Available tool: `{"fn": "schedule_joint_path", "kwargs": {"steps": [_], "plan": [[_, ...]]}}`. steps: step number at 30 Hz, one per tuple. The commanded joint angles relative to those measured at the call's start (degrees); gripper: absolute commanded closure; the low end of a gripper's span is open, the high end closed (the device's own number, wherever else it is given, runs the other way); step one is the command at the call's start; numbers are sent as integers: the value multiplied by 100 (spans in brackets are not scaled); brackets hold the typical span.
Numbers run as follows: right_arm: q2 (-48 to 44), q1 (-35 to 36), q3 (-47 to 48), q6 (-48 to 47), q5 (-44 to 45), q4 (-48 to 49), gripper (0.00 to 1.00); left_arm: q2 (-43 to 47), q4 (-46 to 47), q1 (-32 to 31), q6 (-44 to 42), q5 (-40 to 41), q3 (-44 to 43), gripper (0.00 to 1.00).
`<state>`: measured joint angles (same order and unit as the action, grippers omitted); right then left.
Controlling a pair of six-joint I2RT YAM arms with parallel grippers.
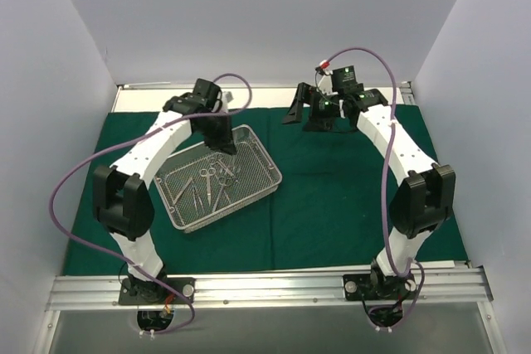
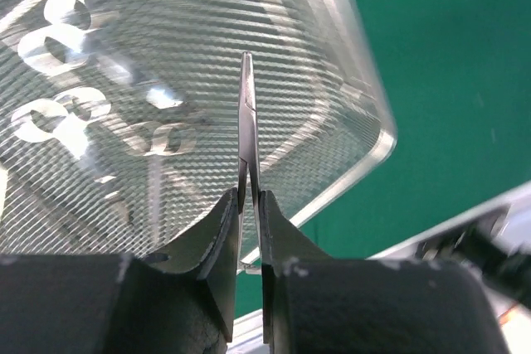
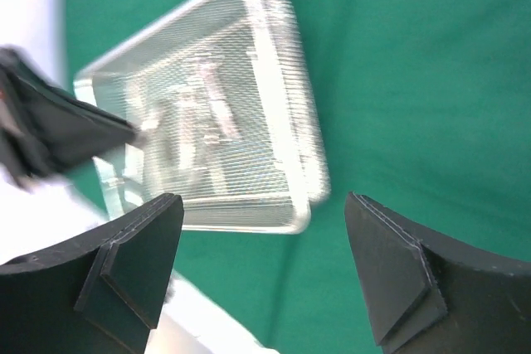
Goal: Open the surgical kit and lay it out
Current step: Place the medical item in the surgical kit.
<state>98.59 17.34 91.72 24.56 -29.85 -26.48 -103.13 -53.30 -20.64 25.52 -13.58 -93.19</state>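
The left gripper (image 2: pixel 249 198) has its two fingers pinched together on a slim steel instrument (image 2: pixel 247 113), whose thin blade-like end points straight out over the wire-mesh tray (image 2: pixel 365 151). Several more scissor-handled instruments (image 1: pixel 211 180) lie loose on the tray floor. The tray sits askew on the left half of the dark green cloth (image 1: pixel 348 196), which is spread flat over the table. The right gripper (image 3: pixel 261 205) hangs above the far side of the cloth, jaws wide apart and holding nothing.
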Motion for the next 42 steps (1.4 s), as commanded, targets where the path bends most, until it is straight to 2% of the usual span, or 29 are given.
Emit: {"fn": "schedule_joint_path", "kwargs": {"steps": [1,6,17,33,36,39,42], "plan": [[213,67,47,786,-1348,828,21,425,399,-440,-811,-435,-331,98],[520,208,170,1262,-1726,979,25,636,671,-721,-1022,-391,-367,98],[820,436,434,1288,-1612,653,32,399,672,-924,-1031,-461,-630,98],[1119,814,452,1455,-1603,820,41,206,575,-1117,-1075,-557,-877,98],[1172,841,443,1464,-1630,820,48,197,575,-1117,-1110,-558,-859,98],[1154,850,408,1508,-1691,907,59,171,549,-1126,-1119,-531,-877,98],[1145,850,355,1552,-1770,1013,76,153,540,-1126,-1119,-540,-877,98]]}}
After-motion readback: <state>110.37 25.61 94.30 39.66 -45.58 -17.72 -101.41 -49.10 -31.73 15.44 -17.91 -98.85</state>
